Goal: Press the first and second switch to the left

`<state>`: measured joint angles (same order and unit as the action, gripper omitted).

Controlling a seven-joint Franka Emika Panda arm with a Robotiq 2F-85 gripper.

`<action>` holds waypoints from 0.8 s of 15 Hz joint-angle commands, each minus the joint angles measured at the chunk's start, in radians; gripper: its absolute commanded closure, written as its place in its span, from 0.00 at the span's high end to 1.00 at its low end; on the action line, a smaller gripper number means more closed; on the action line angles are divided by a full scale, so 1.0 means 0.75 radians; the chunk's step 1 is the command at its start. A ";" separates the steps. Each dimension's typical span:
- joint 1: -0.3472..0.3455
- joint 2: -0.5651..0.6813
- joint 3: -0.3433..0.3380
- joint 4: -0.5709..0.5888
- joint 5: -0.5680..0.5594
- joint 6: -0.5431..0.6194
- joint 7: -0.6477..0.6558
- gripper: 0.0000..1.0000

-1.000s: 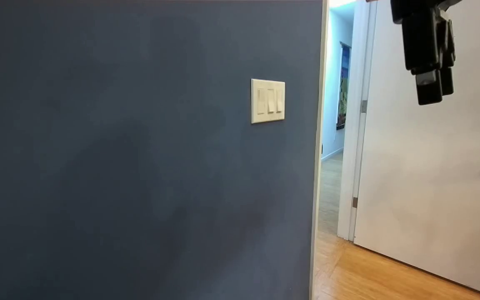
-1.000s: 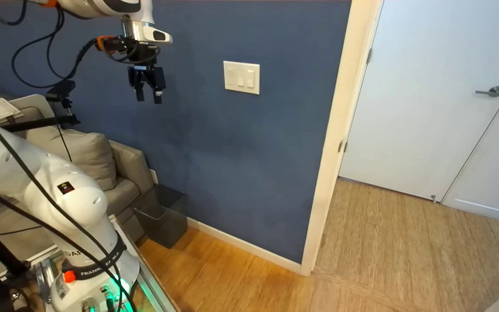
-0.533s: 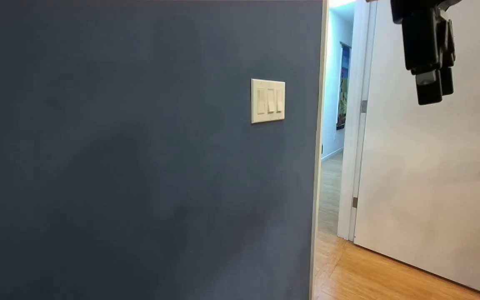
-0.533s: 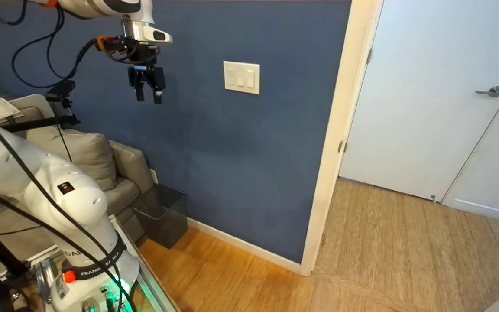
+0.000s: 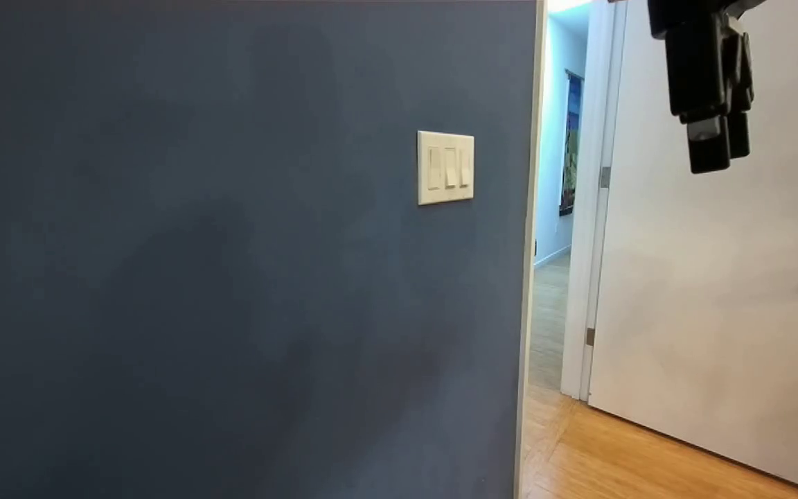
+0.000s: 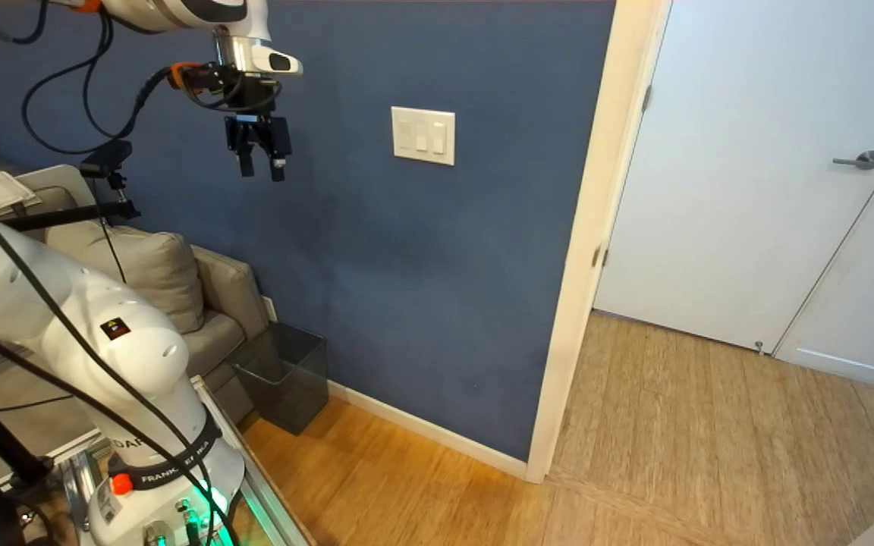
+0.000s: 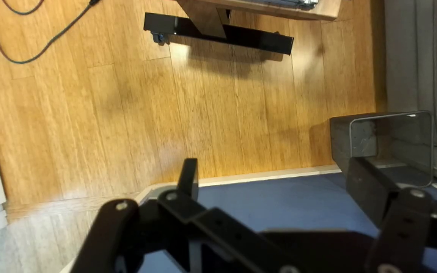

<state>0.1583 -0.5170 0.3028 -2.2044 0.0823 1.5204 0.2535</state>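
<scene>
Aloft, black gripper (image 6: pixel 262 171) pointing down, jaws apart, well away from 3 pale switches (image 6: pixel 422 142), blue wall (image 6: pixel 407 288)

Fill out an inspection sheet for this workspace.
Surface: dark blue, flat wall, faint darker patches.
Job's things: three pale rectangular switches side by side in a cream-white, roughly square wall plate; on or off, cannot tell.
Clutter: translucent dark-grey boxy bin on the wooden floor, beside the wall.
Gripper: black two-fingered gripper, open, pointing down, holding nothing, apart from the plate.
Cables: black cables looping beside the gripper; thin dark cable on the floor.
Surroundings: beige fabric sofa; white door with metal lever handle.
</scene>
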 commanded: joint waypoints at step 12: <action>-0.044 0.164 -0.217 0.019 -0.168 0.768 -0.281 0.60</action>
<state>0.1303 -0.4450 0.1605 -2.2215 -0.0539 2.0180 0.0735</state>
